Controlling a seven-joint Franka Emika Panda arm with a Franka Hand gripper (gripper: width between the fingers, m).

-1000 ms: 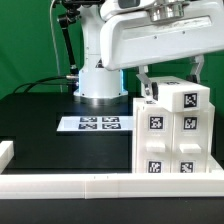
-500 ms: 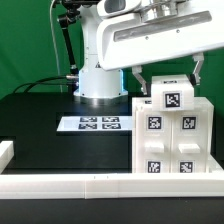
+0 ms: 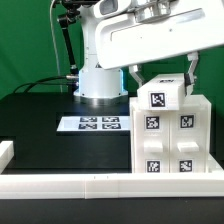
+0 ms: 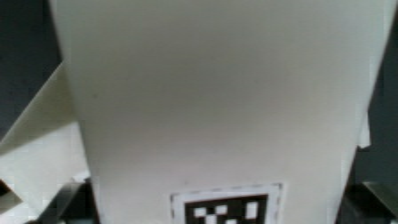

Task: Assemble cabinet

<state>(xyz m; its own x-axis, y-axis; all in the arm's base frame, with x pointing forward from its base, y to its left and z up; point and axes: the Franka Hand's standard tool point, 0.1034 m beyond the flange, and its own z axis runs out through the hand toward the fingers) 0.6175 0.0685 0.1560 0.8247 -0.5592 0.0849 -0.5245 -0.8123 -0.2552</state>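
The cabinet body (image 3: 172, 142), white and boxy with tagged faces, stands at the exterior view's right near the front rail. A white tagged block (image 3: 160, 98) sits on its top. My gripper (image 3: 164, 76) reaches down from above, one finger (image 3: 137, 79) on each side of that block, shut on it. In the wrist view the block (image 4: 214, 100) fills most of the picture, its tag (image 4: 231, 208) at the edge, with dark fingers (image 4: 59, 205) flanking it. The contact between the block and the cabinet is hidden.
The marker board (image 3: 92, 123) lies flat on the black table in front of the arm's white base (image 3: 100, 85). A white rail (image 3: 70, 183) runs along the front edge, with a white stop (image 3: 5, 152) at the exterior view's left.
My gripper and the tagged block between its fingers have moved toward the exterior view's left along the cabinet's top. The cabinet body has shifted slightly left; the marker board has not moved.
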